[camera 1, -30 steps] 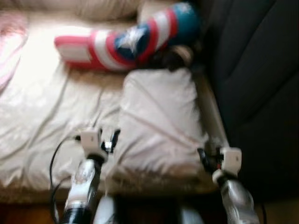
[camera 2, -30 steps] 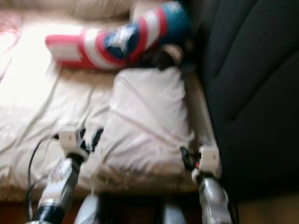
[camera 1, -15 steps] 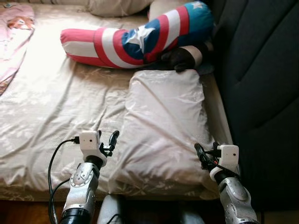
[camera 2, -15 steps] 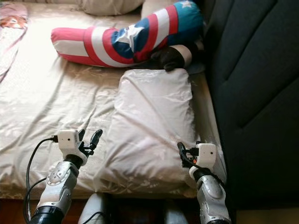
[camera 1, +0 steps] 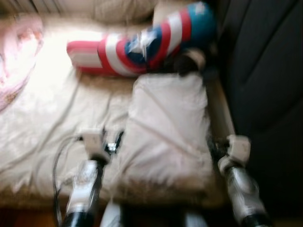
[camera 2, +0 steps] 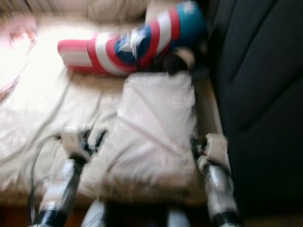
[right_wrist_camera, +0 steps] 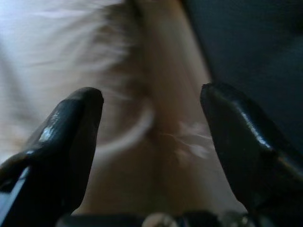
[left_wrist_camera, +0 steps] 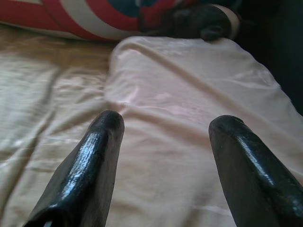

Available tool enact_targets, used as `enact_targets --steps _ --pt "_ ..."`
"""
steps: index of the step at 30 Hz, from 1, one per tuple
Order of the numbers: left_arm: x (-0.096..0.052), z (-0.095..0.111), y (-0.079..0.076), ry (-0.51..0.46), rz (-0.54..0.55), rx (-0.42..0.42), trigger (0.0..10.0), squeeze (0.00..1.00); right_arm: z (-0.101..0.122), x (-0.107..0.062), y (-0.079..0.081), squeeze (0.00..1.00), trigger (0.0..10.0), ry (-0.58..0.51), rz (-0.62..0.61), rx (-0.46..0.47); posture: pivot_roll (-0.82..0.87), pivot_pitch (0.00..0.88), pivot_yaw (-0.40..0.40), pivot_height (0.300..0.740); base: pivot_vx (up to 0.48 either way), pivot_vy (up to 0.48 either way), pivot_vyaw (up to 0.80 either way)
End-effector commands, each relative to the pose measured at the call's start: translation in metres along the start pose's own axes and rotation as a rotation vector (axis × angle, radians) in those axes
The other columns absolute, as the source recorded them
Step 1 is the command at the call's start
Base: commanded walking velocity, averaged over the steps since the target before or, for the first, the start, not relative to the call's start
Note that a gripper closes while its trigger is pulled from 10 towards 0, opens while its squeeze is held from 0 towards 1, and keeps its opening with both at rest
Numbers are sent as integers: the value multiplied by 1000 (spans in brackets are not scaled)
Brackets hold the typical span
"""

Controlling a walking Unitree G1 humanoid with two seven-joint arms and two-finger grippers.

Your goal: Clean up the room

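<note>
From my remote seat, the head cameras look down, blurred, on a bed covered with a creased cream sheet, where a pale pillow lies lengthwise along the side next to a dark padded wall. Beyond the pillow's far end rests a long cushion striped red and white with a blue patch and a white star, its blue end up against the dark wall, and a small dark object I cannot identify sits between the two. A pink cloth lies at the bed's far left edge. My left gripper is just beside the pillow's near left edge, fingers spread wide with nothing between them, the pillow stretching ahead. My right gripper is at the pillow's near right corner, by the strip of sheet along the dark wall, its fingers likewise wide apart and empty.
</note>
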State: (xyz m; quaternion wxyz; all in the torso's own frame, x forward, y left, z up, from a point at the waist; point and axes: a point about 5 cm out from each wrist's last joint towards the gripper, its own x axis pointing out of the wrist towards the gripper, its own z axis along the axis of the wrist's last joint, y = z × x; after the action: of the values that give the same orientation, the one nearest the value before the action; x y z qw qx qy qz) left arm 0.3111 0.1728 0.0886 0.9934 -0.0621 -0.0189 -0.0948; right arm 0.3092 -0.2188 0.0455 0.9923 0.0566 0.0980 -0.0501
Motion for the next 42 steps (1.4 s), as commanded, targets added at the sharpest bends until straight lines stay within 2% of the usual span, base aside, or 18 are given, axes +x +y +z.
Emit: enact_targets --steps 1,3,4,5,6,9,12,15,24,33,34,35,38,42 --pt "-2 2 8 1 16 -5 10000 0 -5 1 4 0 10000 40 -4 30 -79 263 -20 652 0 0 0" --pt "-1 4 9 0 7 -2 10000 0 -4 4 2 0 10000 51 -9 25 -76 271 -16 652 0 0 0" --pt "0 5 8 2 -1 0 10000 0 -3 6 1 200 10000 61 -12 25 -73 275 -15 652 0 0 0" --pt "0 5 8 2 -1 0 10000 0 -3 6 1 200 10000 61 -12 25 -73 275 -15 652 0 0 0" --pt "1 6 9 6 -14 2 10000 0 -1 9 -1 1000 10000 79 -22 30 -69 286 -10 652 0 0 0" --pt "5 9 11 16 -29 17 10000 0 0 13 -3 1000 10000 114 -35 58 -61 301 -2 652 0 0 0" --pt "6 11 12 15 -33 25 10000 0 -1 14 -3 1000 10000 141 -27 6 -55 309 3 652 0 0 0" --pt "8 15 12 6 -38 25 10000 0 4 18 0 1000 10000 132 9 51 -42 318 8 652 0 0 0" --pt "4 17 12 6 -52 27 10000 0 10 23 1 1000 10000 159 34 39 -26 336 22 652 0 0 0" --pt "-2 15 13 18 -56 25 10000 0 6 22 0 1000 10000 194 42 33 -13 339 30 652 0 0 0" --pt "-3 15 13 19 -57 25 10000 0 2 21 0 847 10000 225 34 14 -13 341 32 652 0 0 0" --pt "-4 15 14 21 -60 25 10000 0 -3 19 -1 0 10000 251 28 14 -7 341 37 652 0 0 0" --pt "-7 15 14 28 -67 23 10000 0 -10 16 1 0 10000 289 38 19 -3 343 42 652 0 0 0" --pt "-10 16 12 36 -77 20 10000 0 -27 9 8 0 10000 350 65 93 16 349 53 652 0 0 0"
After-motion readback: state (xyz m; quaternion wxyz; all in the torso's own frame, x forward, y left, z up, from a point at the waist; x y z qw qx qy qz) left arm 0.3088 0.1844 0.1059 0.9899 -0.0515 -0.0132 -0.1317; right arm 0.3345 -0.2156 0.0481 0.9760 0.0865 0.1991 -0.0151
